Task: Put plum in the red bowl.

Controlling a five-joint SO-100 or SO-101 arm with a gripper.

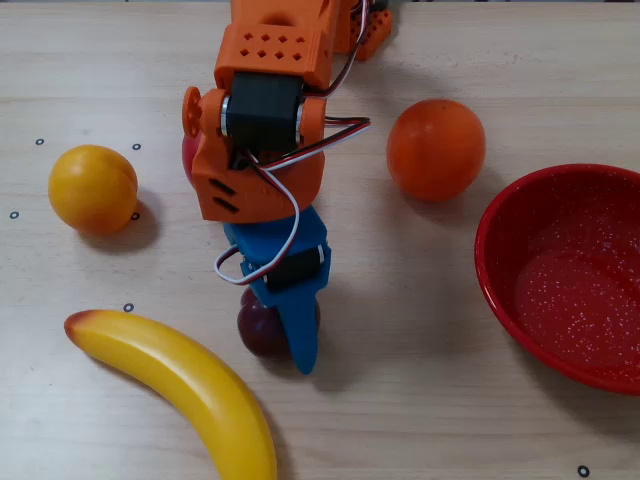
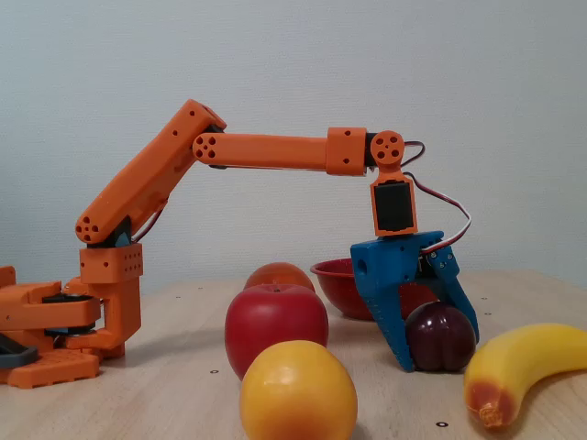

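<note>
**Claw around the plum on a pale wood counter**

A light wood counter [image 1: 420,330] with small black dot marks fills the overhead view; in the fixed view a plain pale wall stands behind it. The orange arm [image 2: 275,151] reaches out from its base and bends down, ending in a blue claw [image 2: 438,353] that points at the counter.

The plum [image 2: 442,335] sits on the counter between the claw's two fingers, one on each side of it and close against it; the claw is spread just to the plum's width and appears to pinch it. In the overhead view the plum [image 1: 260,328] lies near the centre, half hidden under the claw [image 1: 300,345].

Taking the plum as the centre of the clock in the overhead view: the bowl [image 1: 498,262] lies at 3 o'clock, well apart, cut off by the frame edge. An orange [image 1: 436,149] sits at 1 o'clock. A yellow fruit [image 1: 92,188] sits at 10 o'clock. The banana [image 1: 190,385] lies at 8 o'clock, near the plum but apart from it. The apple [image 2: 275,325] shows clearly in the fixed view; from overhead the arm mostly hides it.
</note>
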